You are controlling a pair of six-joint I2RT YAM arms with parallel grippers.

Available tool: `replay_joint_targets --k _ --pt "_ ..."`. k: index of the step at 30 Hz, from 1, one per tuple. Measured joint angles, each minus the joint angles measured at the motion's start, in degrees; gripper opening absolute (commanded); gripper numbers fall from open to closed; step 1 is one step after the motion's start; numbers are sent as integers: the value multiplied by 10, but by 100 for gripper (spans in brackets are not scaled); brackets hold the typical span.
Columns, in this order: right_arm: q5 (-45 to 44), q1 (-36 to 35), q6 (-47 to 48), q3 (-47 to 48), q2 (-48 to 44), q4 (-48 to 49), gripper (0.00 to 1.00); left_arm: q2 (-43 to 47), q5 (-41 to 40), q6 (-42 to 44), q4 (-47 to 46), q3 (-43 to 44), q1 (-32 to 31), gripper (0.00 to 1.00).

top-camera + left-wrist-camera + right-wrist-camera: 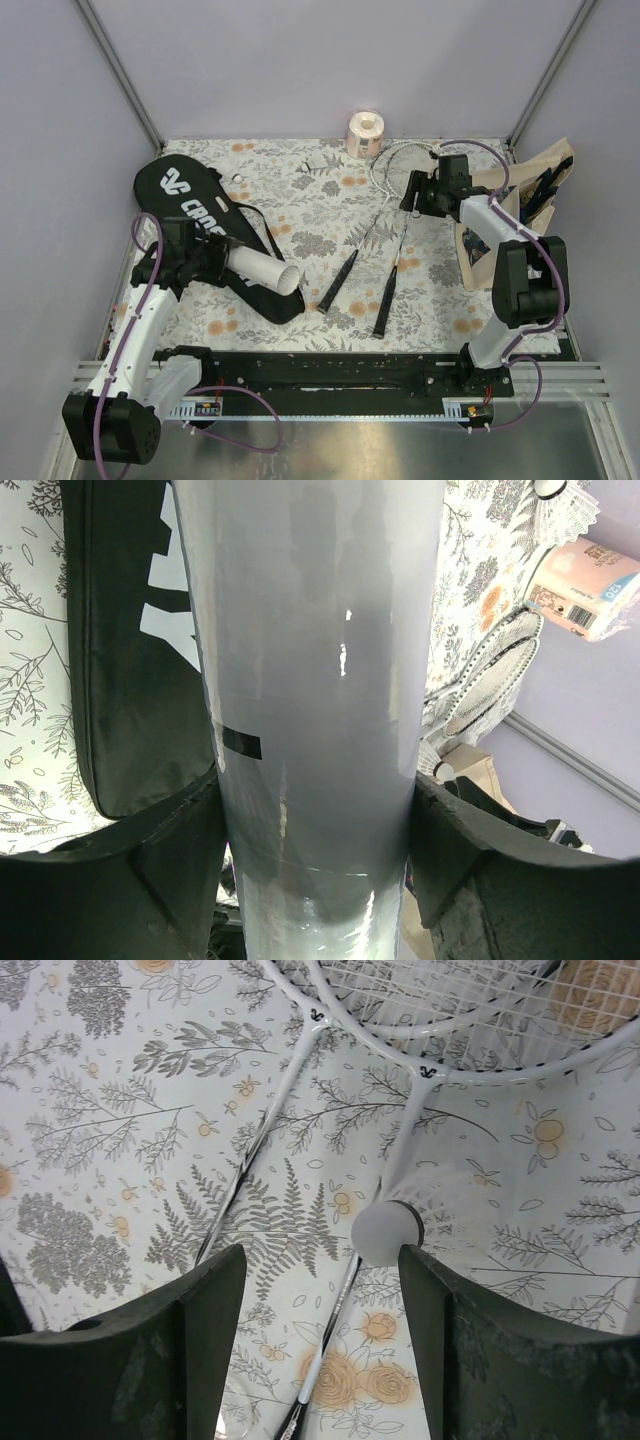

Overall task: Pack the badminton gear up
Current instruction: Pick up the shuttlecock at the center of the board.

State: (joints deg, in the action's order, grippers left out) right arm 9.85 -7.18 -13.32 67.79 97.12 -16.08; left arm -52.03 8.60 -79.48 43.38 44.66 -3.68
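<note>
over the racket bag (pixel 185 195) | left gripper (pixel 315 785) clamps white tube (pixel 320 650) level, mouth toward centre, likely to take the shuttlecock (pixel 386 1235) | right gripper (pixel 320 1260) unclenched, straddling it against a racket shaft (pixel 405 1130)

Black racket bag (pixel 186 192) with white lettering, white tube (pixel 266 270), silver-white rackets (pixel 425 1074), grey-and-orange floral tablecloth (pixel 310 215)

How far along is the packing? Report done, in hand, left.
Done: nothing visibly packed. In hand: the left gripper grips the white tube over the black bag; the right gripper hangs open around a shuttlecock by the rackets. Left: both rackets lie loose on the table, and tube and shuttlecock are outside the bag.
</note>
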Motion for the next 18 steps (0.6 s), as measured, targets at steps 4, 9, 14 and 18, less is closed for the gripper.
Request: replay_joint_targets --k 4,9,14,18 --pt "25 -2 -14 0 -1 9 70 0 1 0 0 0 2 64" --pt "44 -11 -33 0 0 17 69 0 2 0 0 0 5 64" --pt "50 -39 -44 10 16 19 69 0 2 1 0 0 7 64" --pt "53 -54 -43 49 50 12 69 0 2 2 1 0 8 64"
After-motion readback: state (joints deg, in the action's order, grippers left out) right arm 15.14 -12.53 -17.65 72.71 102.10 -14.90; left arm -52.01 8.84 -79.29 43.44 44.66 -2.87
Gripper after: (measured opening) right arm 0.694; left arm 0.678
